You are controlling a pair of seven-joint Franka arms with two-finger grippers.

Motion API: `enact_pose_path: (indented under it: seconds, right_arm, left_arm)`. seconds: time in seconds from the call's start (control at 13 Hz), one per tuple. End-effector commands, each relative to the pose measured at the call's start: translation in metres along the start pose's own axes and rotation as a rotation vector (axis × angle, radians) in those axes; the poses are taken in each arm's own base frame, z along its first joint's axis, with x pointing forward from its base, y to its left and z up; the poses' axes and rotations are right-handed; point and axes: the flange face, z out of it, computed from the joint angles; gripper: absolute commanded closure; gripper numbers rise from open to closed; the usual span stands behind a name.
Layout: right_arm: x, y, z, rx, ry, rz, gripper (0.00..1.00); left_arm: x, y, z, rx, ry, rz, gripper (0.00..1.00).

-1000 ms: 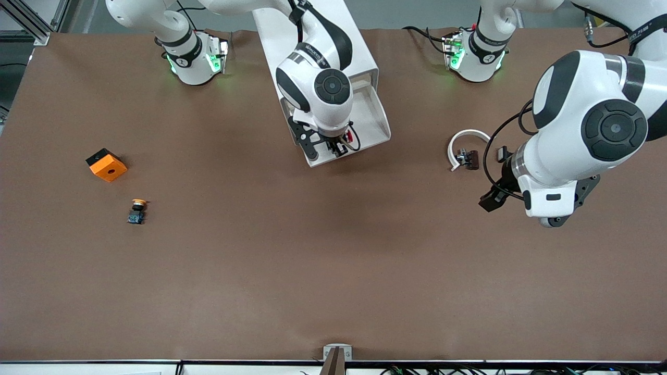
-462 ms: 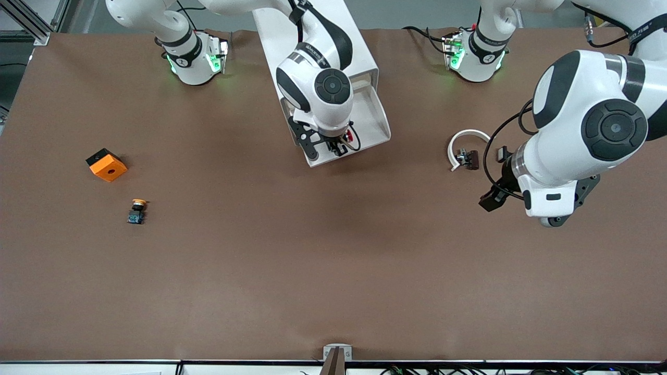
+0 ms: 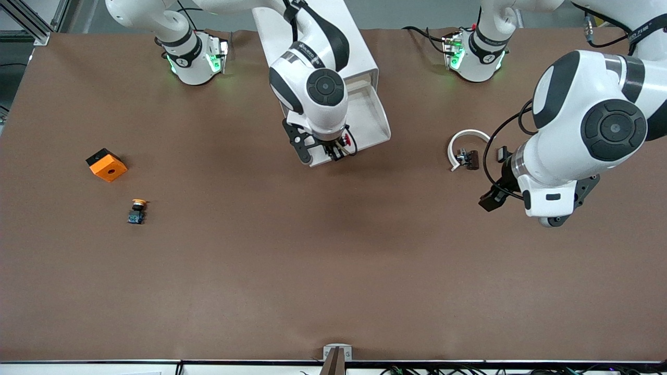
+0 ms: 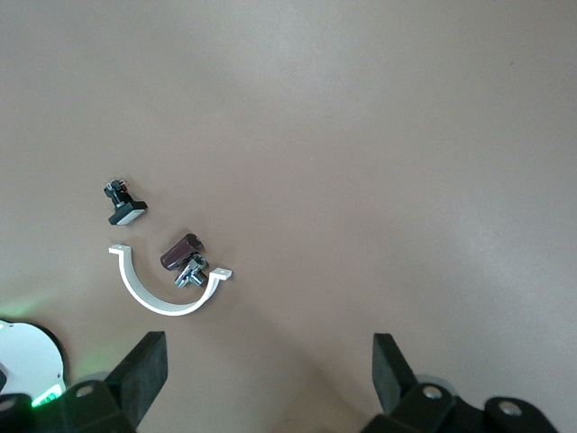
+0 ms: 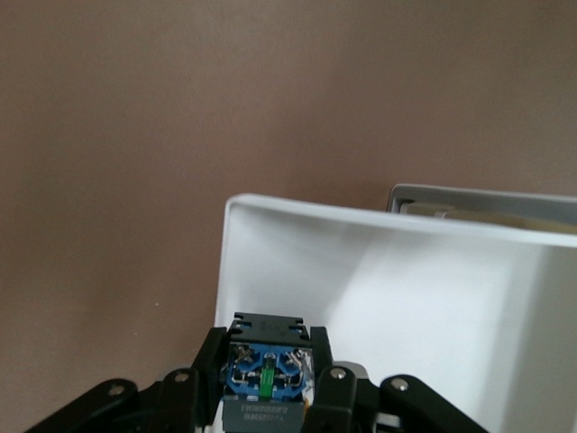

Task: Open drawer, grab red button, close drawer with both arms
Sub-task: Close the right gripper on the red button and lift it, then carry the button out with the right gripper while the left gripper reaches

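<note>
Already the right gripper (image 3: pixel 333 151) pinches the button (image 5: pixel 264 372) over the open drawer (image 3: pixel 372 117) at upper centre — a slack grip could drop it — while the left gripper (image 4: pixel 270 379), spread wide, waits over bare table.

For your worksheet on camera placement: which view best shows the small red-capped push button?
The right wrist view: the red-capped push button fills the right gripper, blue base showing. Front view shows only a red speck; left wrist view shows none.
</note>
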Motion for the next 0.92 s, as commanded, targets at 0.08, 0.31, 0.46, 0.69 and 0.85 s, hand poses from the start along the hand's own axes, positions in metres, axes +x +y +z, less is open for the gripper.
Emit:
enact_pose_path:
  seconds: [0.08,0.31,0.46,0.69,0.85]
  right_arm:
    - [0.051,0.006,-0.076,0.025,-0.054,-0.021,0.8]
    - [0.081,0.021,-0.116,0.033,-0.048,-0.16,0.8]
    - [0.113,0.027,-0.129,0.015,0.007,-0.271,0.8]
    - [0.168,0.029,-0.143,0.002,0.074,-0.399,0.8]
    - [0.218,0.027,-0.146,-0.005,0.062,-0.502,0.8]
  left_arm:
    - [-0.002,-0.008,-0.006,0.004,0.021,0.016,0.0]
    - [-0.002,-0.007,-0.004,0.007,0.02,0.018,0.0]
    - [-0.002,-0.007,-0.004,0.006,0.019,0.016,0.0]
    - [-0.01,-0.001,-0.003,0.005,0.021,0.03,0.0]
    - [-0.015,0.006,0.005,-0.004,0.014,0.042,0.0]
